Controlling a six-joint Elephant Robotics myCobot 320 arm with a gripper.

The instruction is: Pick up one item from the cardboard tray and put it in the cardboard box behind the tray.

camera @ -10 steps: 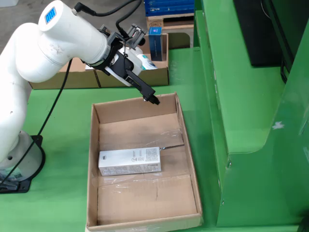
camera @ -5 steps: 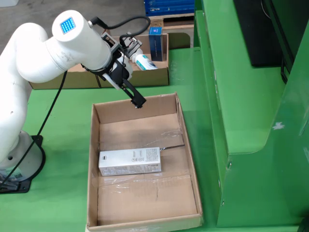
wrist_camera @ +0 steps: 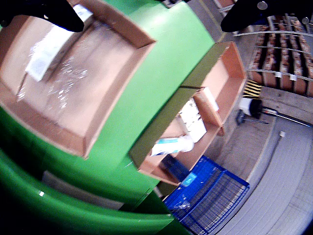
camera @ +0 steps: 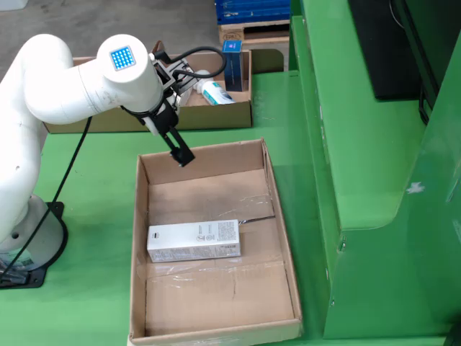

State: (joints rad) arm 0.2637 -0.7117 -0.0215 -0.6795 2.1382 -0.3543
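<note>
In the fixed view a long white carton (camera: 193, 241) lies flat in the open cardboard tray (camera: 284, 252), left of its middle. My gripper (camera: 181, 156) hangs over the tray's back wall, near the back left corner, well apart from the carton. In the wrist view its two black fingers (wrist_camera: 49, 12) stand wide apart at the top edge, so my gripper (wrist_camera: 149, 22) is open with nothing between them. The carton (wrist_camera: 41, 56) shows at upper left inside the tray (wrist_camera: 58, 132). The cardboard box (camera: 216, 115) behind the tray holds a white tube (camera: 216, 92) and a blue carton (camera: 232, 61).
A tall green machine frame (camera: 360, 144) walls off the right side of the tray. The arm's base (camera: 29, 245) stands to the tray's left. In the wrist view the box (wrist_camera: 230, 73) shows white cartons (wrist_camera: 193, 120) and the tube (wrist_camera: 171, 144), with a blue crate (wrist_camera: 215, 196) beyond.
The gripper has swung left along the tray's back wall, from near the back right corner to the back left part. The carton has not moved.
</note>
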